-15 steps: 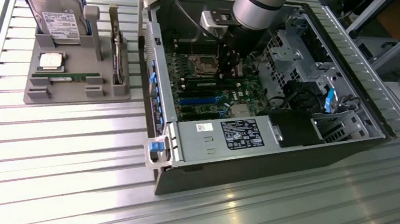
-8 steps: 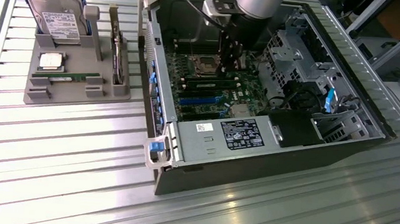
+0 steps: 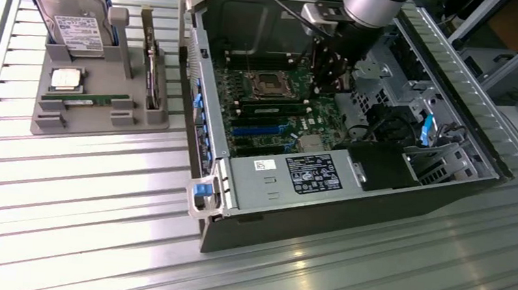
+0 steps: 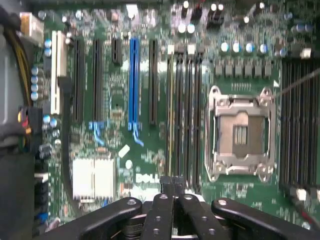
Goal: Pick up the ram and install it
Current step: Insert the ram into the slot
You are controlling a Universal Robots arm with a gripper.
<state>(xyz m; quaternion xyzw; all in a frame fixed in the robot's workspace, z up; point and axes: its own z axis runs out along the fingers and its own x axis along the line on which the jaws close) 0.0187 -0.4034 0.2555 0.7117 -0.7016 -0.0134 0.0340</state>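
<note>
Open computer case (image 3: pixel 329 191), grey parts tray (image 3: pixel 78 115), hard drive (image 3: pixel 71 19)

My arm (image 3: pixel 371 6) enters at the exterior view's top right. My gripper (image 4: pixel 173 192) sits bottom centre in the wrist view. Its fingers (image 4: pixel 165 200) are pressed together.

Table (image 3: pixel 73 193): ribbed bare metal, satin sheen. PC case (image 3: pixel 346 213): sheet metal, dull grey. Parts holder (image 3: pixel 51 120): matt grey plastic. Ram (image 3: pixel 86 97): green circuit board. Motherboard (image 4: pixel 115 100): glossy green. CPU socket (image 4: pixel 241 134): bright metal frame. Gripper (image 4: pixel 174 187) fingers (image 4: pixel 161 220): matt black.
</note>
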